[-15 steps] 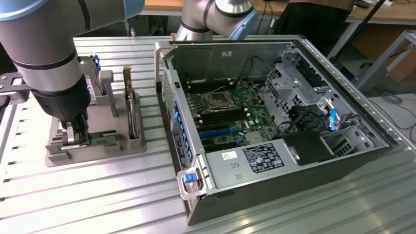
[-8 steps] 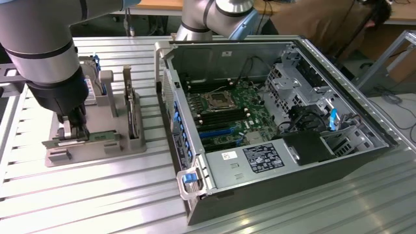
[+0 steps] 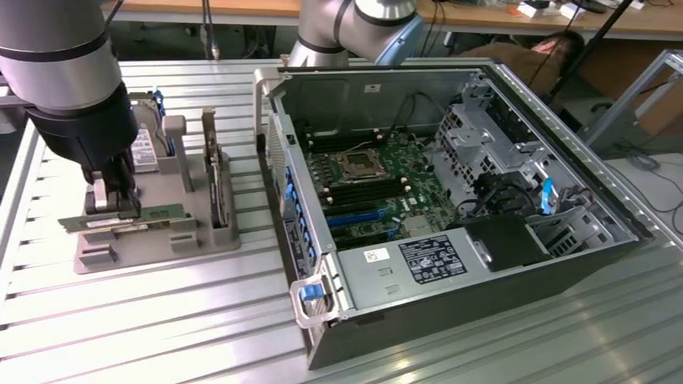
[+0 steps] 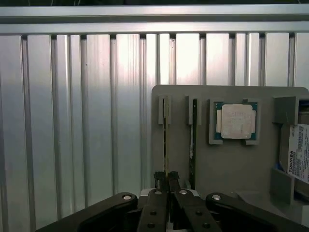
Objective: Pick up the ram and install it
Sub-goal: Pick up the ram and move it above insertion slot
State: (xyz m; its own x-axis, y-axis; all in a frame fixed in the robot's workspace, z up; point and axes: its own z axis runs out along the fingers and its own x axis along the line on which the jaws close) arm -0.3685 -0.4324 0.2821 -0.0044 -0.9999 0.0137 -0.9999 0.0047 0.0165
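The ram (image 4: 165,140) is a thin green stick held on edge just above the grey holder (image 4: 212,164). My gripper (image 4: 167,178) is shut on it near its middle, one fingertip on each side. In the exterior view the gripper (image 3: 112,206) reaches down onto the holder (image 3: 160,240) at that view's left, and the ram (image 3: 160,213) sticks out sideways from between the fingers. The open computer case (image 3: 577,200) lies to the exterior view's right, its motherboard (image 3: 369,192) facing up.
On the holder a second thin stick (image 4: 193,145) stands beside the gripped one. Past it are a square silver processor (image 4: 235,121) and a labelled hard drive (image 4: 299,150). Ribbed aluminium table (image 3: 160,320) surrounds the holder and case. A second arm's base (image 3: 353,28) stands behind the case.
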